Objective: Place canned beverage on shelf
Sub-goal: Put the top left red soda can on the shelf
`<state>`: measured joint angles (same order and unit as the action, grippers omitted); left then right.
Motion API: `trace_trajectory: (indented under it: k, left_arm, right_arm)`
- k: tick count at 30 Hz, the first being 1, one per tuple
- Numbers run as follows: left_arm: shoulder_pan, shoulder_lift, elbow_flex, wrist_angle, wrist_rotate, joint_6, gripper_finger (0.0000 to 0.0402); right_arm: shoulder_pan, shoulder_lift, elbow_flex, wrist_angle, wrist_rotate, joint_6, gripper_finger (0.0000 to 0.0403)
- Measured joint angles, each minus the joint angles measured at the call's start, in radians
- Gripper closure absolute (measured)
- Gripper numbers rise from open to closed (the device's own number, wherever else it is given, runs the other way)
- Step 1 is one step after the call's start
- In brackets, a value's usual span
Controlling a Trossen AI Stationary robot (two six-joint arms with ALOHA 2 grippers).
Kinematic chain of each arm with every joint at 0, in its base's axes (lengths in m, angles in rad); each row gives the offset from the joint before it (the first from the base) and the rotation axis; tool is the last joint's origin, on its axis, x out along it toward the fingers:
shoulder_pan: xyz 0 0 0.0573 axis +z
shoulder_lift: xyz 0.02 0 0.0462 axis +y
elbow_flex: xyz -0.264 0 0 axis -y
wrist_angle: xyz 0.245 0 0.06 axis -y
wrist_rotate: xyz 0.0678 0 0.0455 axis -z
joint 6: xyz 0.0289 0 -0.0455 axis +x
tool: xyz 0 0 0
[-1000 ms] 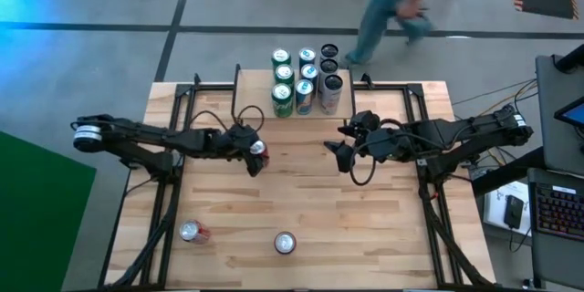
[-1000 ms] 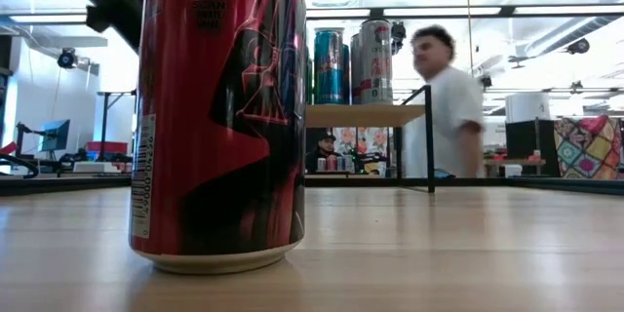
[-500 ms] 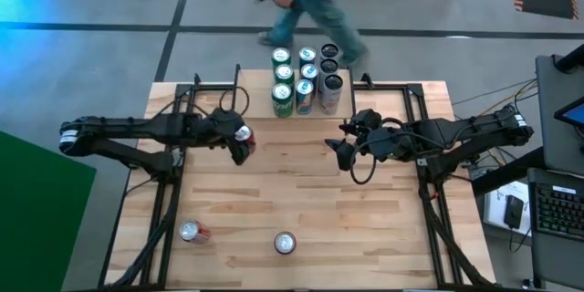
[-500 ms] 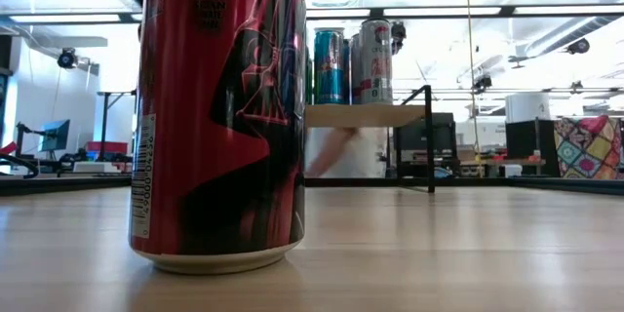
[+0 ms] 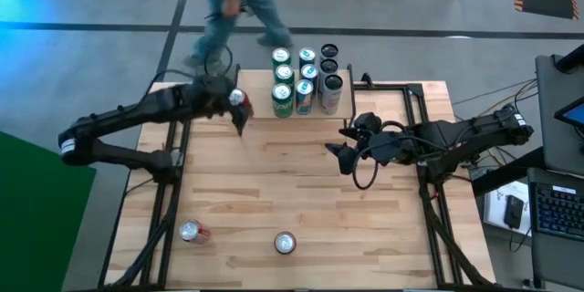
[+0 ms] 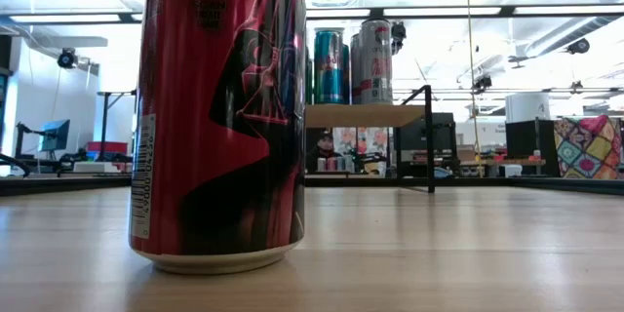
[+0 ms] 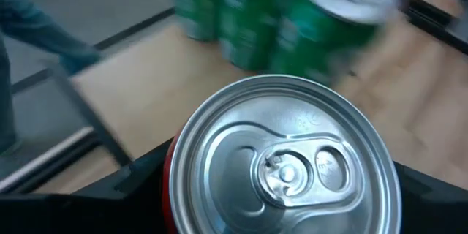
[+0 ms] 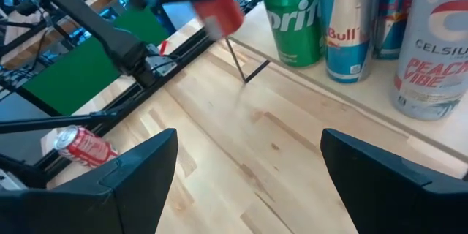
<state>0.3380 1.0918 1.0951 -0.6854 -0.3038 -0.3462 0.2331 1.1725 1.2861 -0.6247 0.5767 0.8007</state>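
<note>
Up in the frame's upper left, the left gripper [image 5: 239, 109] clamps the red can [image 5: 237, 99] upright, seemingly lining it up beside the shelf [image 5: 258, 100], while the right gripper [image 5: 341, 149] waits open mid-counter.

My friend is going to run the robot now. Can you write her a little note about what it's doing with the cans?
Left end effector: shut on the red can, lifted near the shelf's left end.
Right end effector: open, empty, waiting over the middle of the table.
Shelf: at the far edge of the table, already holding green cans, blue cans and a few others.
Left on the table: one red can lying on its side and one standing upright, both near the front edge.
Done: red can picked up and brought close to the shelf.
To do: set it on the shelf and let go.
</note>
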Motion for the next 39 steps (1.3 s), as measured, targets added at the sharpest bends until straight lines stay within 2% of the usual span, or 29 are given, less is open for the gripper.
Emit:
trace_trajectory:
  k: [6, 11, 17, 21, 28, 33, 36, 39]
  left_arm:
    - [0.173, 0.088, 0.066, 0.024, 0.004, -0.002, 0.0112]
    - [0.240, 0.191, 0.141, 0.030, 0.009, -0.007, 0.0112]
    - [0.277, 0.337, 0.279, 0.038, -0.050, -0.039, 0.0112]
    - [0.301, 0.419, 0.336, 0.025, -0.046, -0.103, 0.0112]
    - [0.310, 0.488, 0.355, 0.018, -0.045, -0.158, 0.0112]
    - [0.310, 0.497, 0.357, 0.024, -0.045, -0.145, 0.0112]
    - [0.311, 0.498, 0.357, 0.024, -0.045, -0.138, 0.0092]
    - [0.317, 0.497, 0.364, 0.038, -0.052, -0.134, 0.0053]
  right_arm:
    - [0.012, 0.000, 0.000, 0.000, 0.003, 0.027, 0.0076]
    - [0.023, 0.000, 0.000, -0.013, 0.012, 0.076, 0.0076]
    - [0.067, 0.000, 0.000, -0.052, 0.073, 0.129, 0.0076]
    - [0.090, 0.000, -0.001, -0.068, 0.098, 0.156, 0.0076]
    - [0.136, 0.000, -0.003, -0.106, 0.158, 0.206, 0.0076]
    - [0.135, 0.000, -0.003, -0.151, 0.159, 0.231, 0.0076]
    - [0.136, -0.001, -0.003, -0.159, 0.159, 0.230, 0.0076]
    - [0.136, -0.007, -0.003, -0.159, 0.160, 0.225, 0.0076]
